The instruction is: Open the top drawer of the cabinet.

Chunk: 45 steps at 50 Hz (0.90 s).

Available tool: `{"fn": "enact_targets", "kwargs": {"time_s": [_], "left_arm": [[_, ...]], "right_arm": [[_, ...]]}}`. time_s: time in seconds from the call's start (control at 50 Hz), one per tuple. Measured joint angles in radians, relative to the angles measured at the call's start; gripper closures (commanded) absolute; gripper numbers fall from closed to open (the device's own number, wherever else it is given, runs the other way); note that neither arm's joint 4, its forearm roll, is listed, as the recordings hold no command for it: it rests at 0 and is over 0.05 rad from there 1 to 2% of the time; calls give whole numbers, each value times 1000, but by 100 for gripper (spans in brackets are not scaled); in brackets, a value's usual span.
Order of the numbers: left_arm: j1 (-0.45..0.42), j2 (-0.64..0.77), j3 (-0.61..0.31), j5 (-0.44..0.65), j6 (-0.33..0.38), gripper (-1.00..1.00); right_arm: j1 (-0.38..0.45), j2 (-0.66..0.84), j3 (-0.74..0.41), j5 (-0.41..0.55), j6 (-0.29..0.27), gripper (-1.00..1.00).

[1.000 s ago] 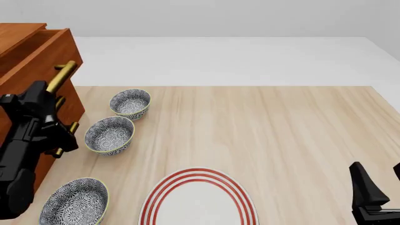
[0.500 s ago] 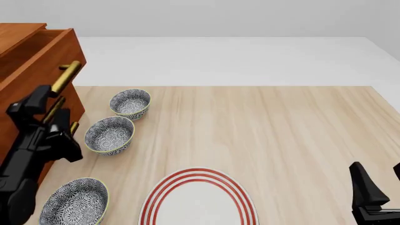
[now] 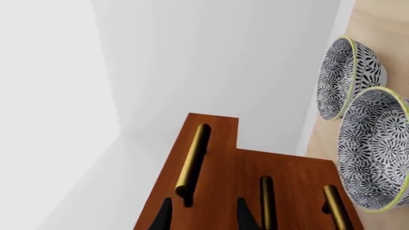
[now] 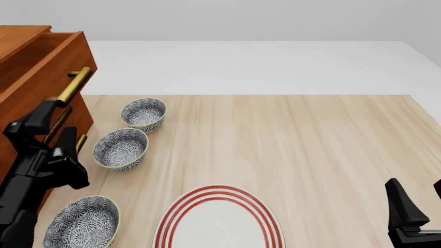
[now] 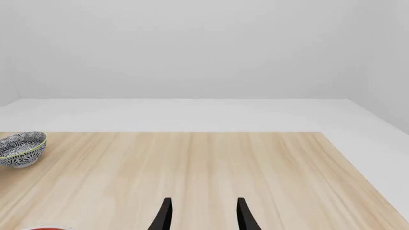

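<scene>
Left pincer [image 4: 49, 129], jaws parted and grasping nothing, sits just off the top drawer's [image 4: 48, 64] handle [image 4: 73, 85], whose long axis runs toward one o'clock.

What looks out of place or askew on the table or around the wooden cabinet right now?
Nothing stands out. The reddish-brown wooden cabinet's top drawer juts out, partly open as intended. The three patterned bowls sit upright and the red-ringed white plate lies flat. The left gripper is open and clear of the brass handle.
</scene>
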Motion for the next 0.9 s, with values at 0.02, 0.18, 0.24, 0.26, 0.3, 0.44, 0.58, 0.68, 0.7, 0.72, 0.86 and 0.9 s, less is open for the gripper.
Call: {"fn": "enact_targets", "kwargs": {"time_s": [0.02,0.18,0.24,0.26,0.3,0.44,0.58,0.68,0.7,0.72,0.86,0.9], "left_arm": [[-1,-6,2,3,1,-100],[-9,-73,16,48,7,-100],[-12,-104,19,71,7,-100],[-13,-116,19,81,6,-100],[-15,-142,18,103,3,-100],[-23,-246,6,199,-13,-100],[-28,-366,-35,336,-65,-100],[-32,-441,-85,451,-133,-100],[-33,-453,-97,475,-150,-100],[-33,-465,-110,498,-167,-100],[-32,-517,-201,647,-291,-100],[-33,-527,-230,690,-329,-100]], "right_arm": [[0,0,0,0,0,-100],[0,0,0,0,0,-100],[0,0,0,0,0,-100],[0,0,0,0,0,-100],[0,0,0,0,0,-100],[0,0,0,0,0,-100],[0,0,0,0,0,-100],[0,0,0,0,0,-100],[0,0,0,0,0,-100],[0,0,0,0,0,-100],[0,0,0,0,0,-100],[0,0,0,0,0,-100]]}}
